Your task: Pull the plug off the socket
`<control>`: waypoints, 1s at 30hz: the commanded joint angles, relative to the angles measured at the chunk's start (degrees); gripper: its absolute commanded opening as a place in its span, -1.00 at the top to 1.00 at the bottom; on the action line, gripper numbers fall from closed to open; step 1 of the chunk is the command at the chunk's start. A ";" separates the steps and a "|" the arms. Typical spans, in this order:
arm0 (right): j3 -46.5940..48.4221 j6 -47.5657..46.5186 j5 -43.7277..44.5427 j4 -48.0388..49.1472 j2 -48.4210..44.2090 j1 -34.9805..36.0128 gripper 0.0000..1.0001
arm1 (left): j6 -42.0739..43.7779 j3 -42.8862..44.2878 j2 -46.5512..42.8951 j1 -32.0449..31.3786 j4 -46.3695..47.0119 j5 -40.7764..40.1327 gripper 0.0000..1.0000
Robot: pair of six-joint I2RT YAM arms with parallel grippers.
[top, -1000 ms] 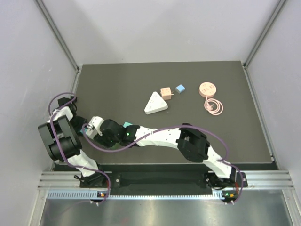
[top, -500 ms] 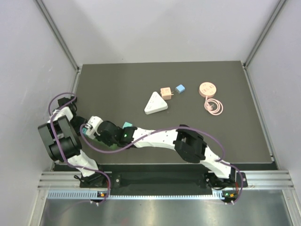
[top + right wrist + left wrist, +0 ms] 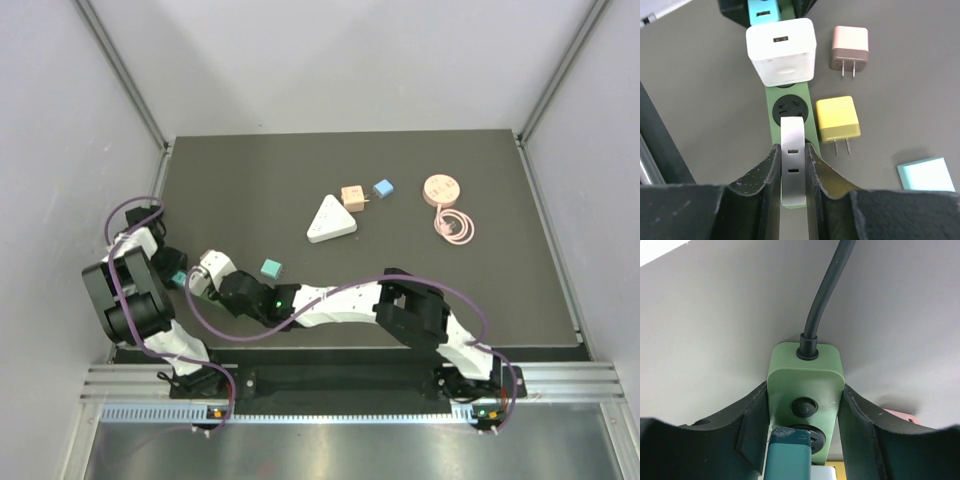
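A green socket strip lies at the table's left. Plugged into it are a flat white plug, a square white charger and a teal plug. In the right wrist view my right gripper is shut on the flat white plug, one finger on each broad side. My left gripper is shut across the strip's cable end, just past its black button. From above, both grippers meet at the left, the left one beside the right one, and they hide most of the strip.
Loose beside the strip lie a yellow plug, a pink plug and a pale teal block. Farther back are a white triangular adapter, a peach plug, a blue plug and a pink cable reel.
My right gripper has closed onto the flat white plug. The right arm has shifted slightly, uncovering a teal block on the table. The left gripper has kept its hold.
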 commanded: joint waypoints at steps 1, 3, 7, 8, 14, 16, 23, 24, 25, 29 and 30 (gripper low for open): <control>-1.34 6.17 6.38 5.21 -7.83 -0.61 1.00 | 0.02 -2.11 0.24 -0.29 1.43 -4.58 1.00; -0.12 7.67 4.98 2.50 -7.49 -1.31 1.00 | 0.20 -2.11 -0.02 -0.46 1.43 -5.02 1.00; 2.42 12.41 -1.24 -0.66 -6.79 -2.98 1.00 | 0.29 -2.03 -0.46 -0.73 1.25 -5.90 1.00; 3.65 12.95 -2.66 -1.80 -6.35 -3.77 1.00 | 0.38 -2.03 -0.63 -0.82 1.25 -6.07 1.00; 12.54 10.41 -8.56 -8.32 -2.83 -4.39 1.00 | 0.46 -2.03 -0.55 -1.43 1.25 -6.34 1.00; 13.68 8.12 -7.87 -8.84 -2.30 -4.13 1.00 | 0.47 -1.94 -0.55 -1.52 1.34 -6.25 1.00; 18.34 4.17 -8.83 -10.87 0.33 -2.55 1.00 | 0.55 -1.85 -0.63 -1.78 1.43 -6.34 1.00; 20.00 3.55 -9.35 -11.22 1.38 -2.46 1.00 | 0.64 -1.85 -0.63 -1.87 1.43 -6.34 1.00; 20.88 3.46 -9.79 -11.57 1.83 -2.28 1.00 | 0.64 -1.94 -0.63 -1.96 1.43 -6.34 1.00; 23.09 4.07 -9.89 -11.92 2.89 -2.37 1.00 | 0.64 -1.94 -0.55 -2.05 1.43 -6.34 1.00; 22.57 3.90 -8.84 -11.58 2.28 -2.37 1.00 | 0.73 -1.94 -0.55 -2.05 1.43 -6.34 1.00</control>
